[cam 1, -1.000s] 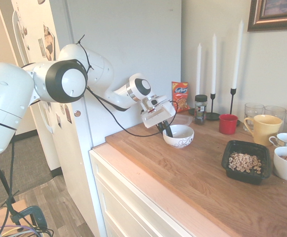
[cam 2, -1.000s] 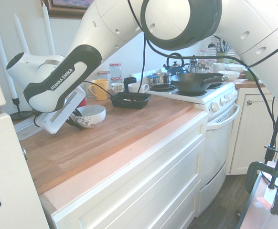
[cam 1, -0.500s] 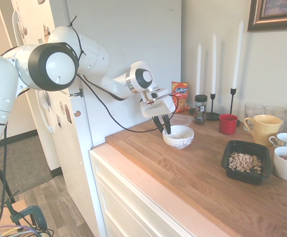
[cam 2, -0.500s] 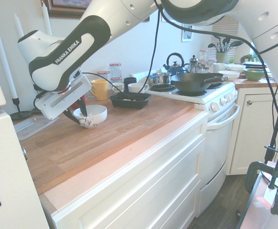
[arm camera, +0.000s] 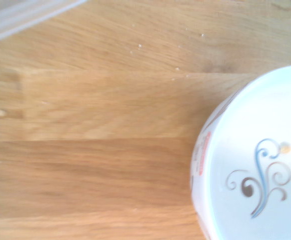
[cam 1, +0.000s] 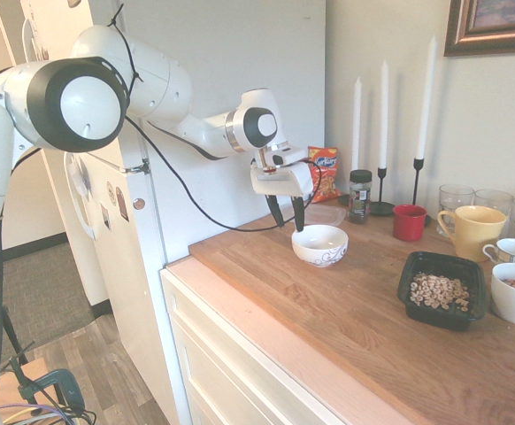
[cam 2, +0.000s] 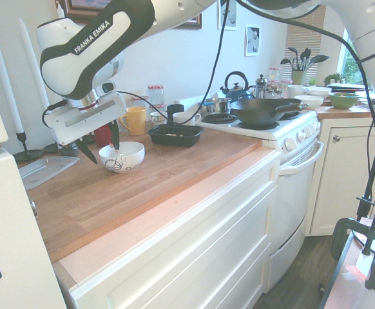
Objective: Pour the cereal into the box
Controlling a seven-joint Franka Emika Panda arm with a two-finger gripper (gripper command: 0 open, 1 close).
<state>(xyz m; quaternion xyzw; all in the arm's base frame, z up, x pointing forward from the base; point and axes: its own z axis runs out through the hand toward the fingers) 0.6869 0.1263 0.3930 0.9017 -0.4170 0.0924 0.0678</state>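
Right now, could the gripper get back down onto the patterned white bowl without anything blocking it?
Probably yes. The gripper hangs open just above the white bowl, holding nothing, with only open air between them. The clear container lies off to the side.

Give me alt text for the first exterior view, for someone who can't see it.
A white robot arm holds its open gripper, empty, just above a white patterned bowl on a wooden countertop. To the right along the counter sits a black tray holding ring-shaped cereal, with mugs, glasses and candlesticks behind it.
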